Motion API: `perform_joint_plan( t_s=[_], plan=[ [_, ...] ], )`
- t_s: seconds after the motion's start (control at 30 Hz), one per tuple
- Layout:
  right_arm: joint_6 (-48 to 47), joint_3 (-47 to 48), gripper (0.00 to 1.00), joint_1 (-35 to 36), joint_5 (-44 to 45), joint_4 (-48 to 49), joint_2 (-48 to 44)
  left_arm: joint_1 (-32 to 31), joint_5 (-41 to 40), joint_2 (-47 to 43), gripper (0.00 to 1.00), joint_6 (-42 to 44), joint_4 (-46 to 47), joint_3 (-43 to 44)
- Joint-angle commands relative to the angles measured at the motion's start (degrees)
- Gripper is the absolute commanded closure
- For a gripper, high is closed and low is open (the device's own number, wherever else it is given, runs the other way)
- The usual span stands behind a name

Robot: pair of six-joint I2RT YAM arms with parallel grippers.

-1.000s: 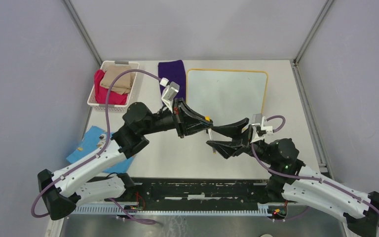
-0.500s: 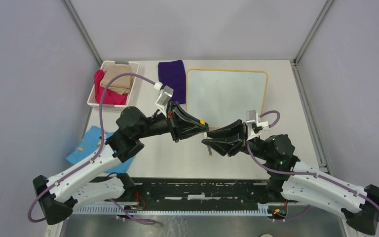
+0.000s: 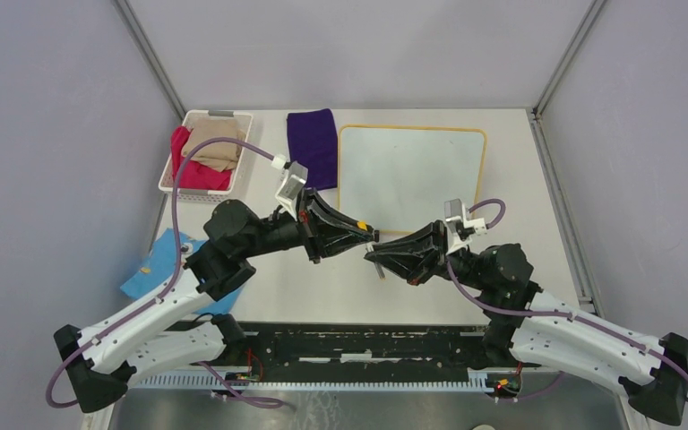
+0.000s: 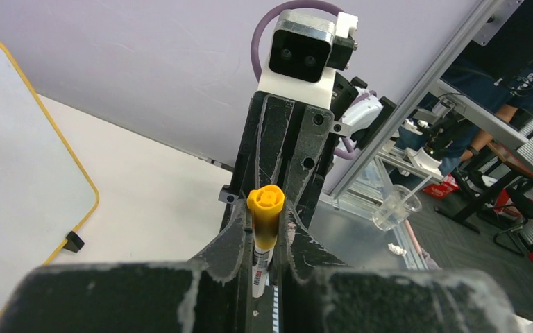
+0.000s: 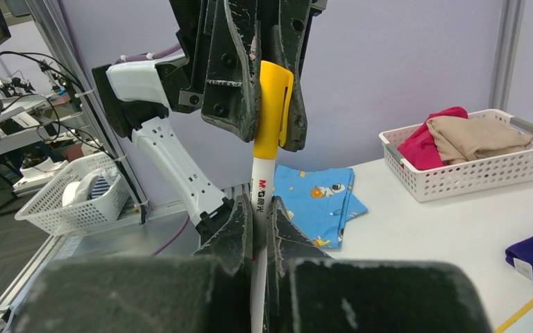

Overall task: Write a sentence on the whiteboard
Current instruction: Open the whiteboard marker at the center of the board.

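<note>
The whiteboard (image 3: 412, 170) lies flat at the back right, yellow-framed; its corner also shows in the left wrist view (image 4: 14, 159). Its white face shows no sentence. Above the table's middle the two grippers meet tip to tip around a marker (image 5: 262, 191). My left gripper (image 3: 367, 235) (image 4: 269, 239) is shut on the marker's yellow cap (image 4: 265, 211) (image 5: 272, 111). My right gripper (image 3: 379, 255) (image 5: 260, 225) is shut on the white barrel just below the cap. The marker's lower end sticks out past the right fingers.
A white basket (image 3: 235, 166) with red and tan cloths stands at the back left. A purple cloth (image 3: 313, 143) lies beside the whiteboard. A blue patterned cloth (image 3: 157, 264) (image 5: 319, 198) lies at the near left, under the left arm.
My right gripper has gone from open to shut on the marker's barrel. Both arms have drifted a little to the left, with the left still gripping the cap.
</note>
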Motion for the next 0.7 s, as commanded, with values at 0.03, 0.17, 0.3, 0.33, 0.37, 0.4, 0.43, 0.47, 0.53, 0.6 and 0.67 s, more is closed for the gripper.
perform_joint_plan(
  t_s=[0.03, 0.17, 0.3, 0.33, 0.37, 0.4, 0.43, 0.47, 0.53, 0.6, 0.67],
  plan=[
    [-1.76, -1.76, 1.00, -0.13, -1.52, 2.72, -1.56, 0.11, -3.22, -3.04, 0.98, -0.70, 1.61, 0.62],
    [-1.48, -2.73, 1.00, -0.17, -1.07, 2.97, -1.69, 0.11, -5.63, -4.10, 0.98, -0.75, 1.16, 0.52],
    [-0.30, -3.58, 1.00, -0.14, -1.15, 4.09, -1.41, 0.11, -7.44, -4.91, 0.98, -0.63, 0.94, 0.59],
    [-0.03, -3.41, 1.00, -0.11, -1.08, 4.17, -1.19, 0.11, -7.20, -4.80, 0.98, -0.63, 0.94, 0.70],
    [0.07, -2.99, 1.00, -0.11, -1.06, 4.15, -0.99, 0.11, -6.87, -4.59, 0.98, -0.62, 0.91, 0.79],
    [0.30, -2.64, 1.00, -0.11, -1.09, 4.32, -0.74, 0.11, -6.40, -4.20, 0.98, -0.62, 0.90, 0.83],
    [0.58, -2.28, 0.97, -0.12, -1.11, 4.71, -0.64, 0.11, -6.08, -3.80, 0.98, -0.62, 0.86, 0.72],
    [1.15, -1.85, 0.88, -0.13, -0.99, 5.01, -0.41, 0.11, -5.89, -3.61, 0.98, -0.62, 0.82, 0.63],
    [2.12, -0.83, 0.69, -0.17, -1.29, 5.72, 0.03, 0.11, -5.85, -3.05, 0.98, -0.33, 0.17, 0.53],
    [2.89, 0.09, 0.56, -0.11, -1.24, 5.78, 0.41, 0.11, -6.18, -2.80, 0.98, 0.01, -0.55, 0.47],
    [3.31, 0.80, 0.50, -0.13, -1.14, 5.75, 0.66, 0.11, -6.47, -2.80, 0.98, 0.23, -0.91, 0.38]
  ],
)
